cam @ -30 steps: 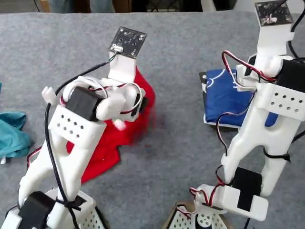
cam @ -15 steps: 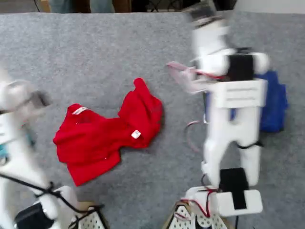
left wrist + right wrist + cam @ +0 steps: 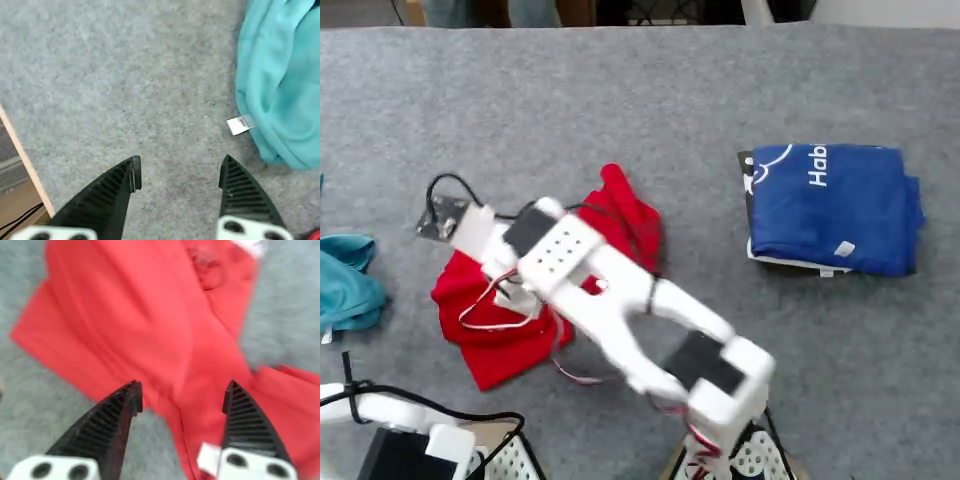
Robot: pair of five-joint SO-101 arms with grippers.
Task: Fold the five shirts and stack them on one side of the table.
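High view, far left: teal shirt [image 3: 345, 285] lies crumpled at the edge of the grey table [image 3: 620, 90], not folded. Left wrist view has the same teal shirt [image 3: 280, 85] w/ a small white tag [image 3: 241, 124] sticking out onto the felt. Left gripper [image 3: 181, 165] hangs over bare felt beside it, fingers spread wide, nothing btwn them, clear of the cloth. Wooden edge [image 3: 20, 200] of the table runs close by.

Next over, left of ctr: red shirt [image 3: 625, 215] lies rumpled and spread out, unfolded. Right arm [image 3: 610, 290] stretches from its base at the near edge diagonally across the red shirt and covers its middle; the wrist end sits over the shirt's left part. Right wrist view: right gripper [image 3: 183, 390] is directly above the red shirt [image 3: 125, 315], fingers wide apart, holding nothing. Can't tell if the tips touch the cloth. White label [image 3: 207, 458] shows near one finger.

Far right: blue shirt [image 3: 830, 205] is folded into a neat rectangle w/ white print, lying flat, well apart from the red one. Thin white and dark edges peek out under it.
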